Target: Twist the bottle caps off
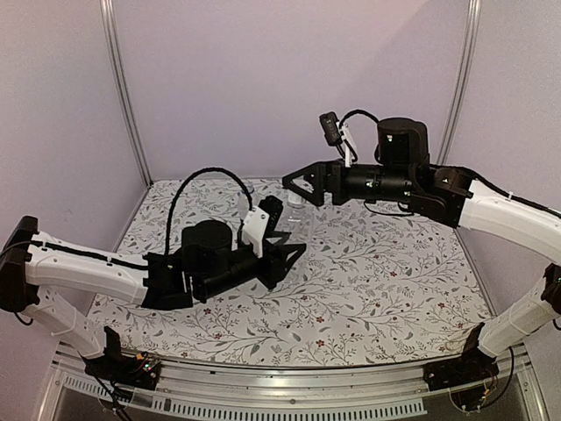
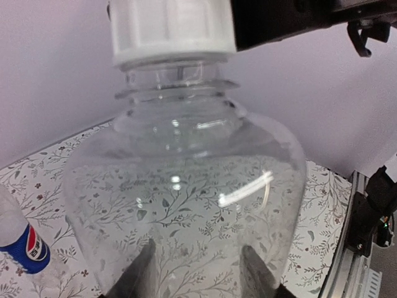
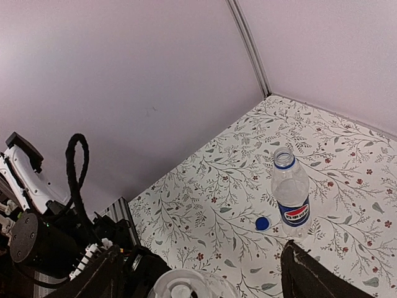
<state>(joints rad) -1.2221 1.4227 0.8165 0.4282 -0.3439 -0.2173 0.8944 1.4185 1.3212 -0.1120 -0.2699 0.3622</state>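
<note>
Left gripper (image 2: 195,276) is closed in on the lower body of the short bottle (image 2: 186,198), which is held upright in the air, well above the table (image 3: 347,155). Right gripper (image 3: 200,251) hangs over it, jaws apart, one either side of the pale cap (image 2: 170,31); whether a pad touches the cap I can't tell. I see no liquid in there, so I reckon it's light, and those clear walls look thin and smooth. My guess is they'll dent or spin in my grasp if I'm careless, so the low hold wants to be firm, not crushing. The cap looks like the stiff part, faintly ribbed round its skirt, and that's where I'd pinch: square across, level, clear of the neck ring. Off to the side the Pepsi bottle (image 3: 290,198) stands open-necked, the blue cap (image 3: 262,223) lying on the table just beside it, so that one looks done.
</note>
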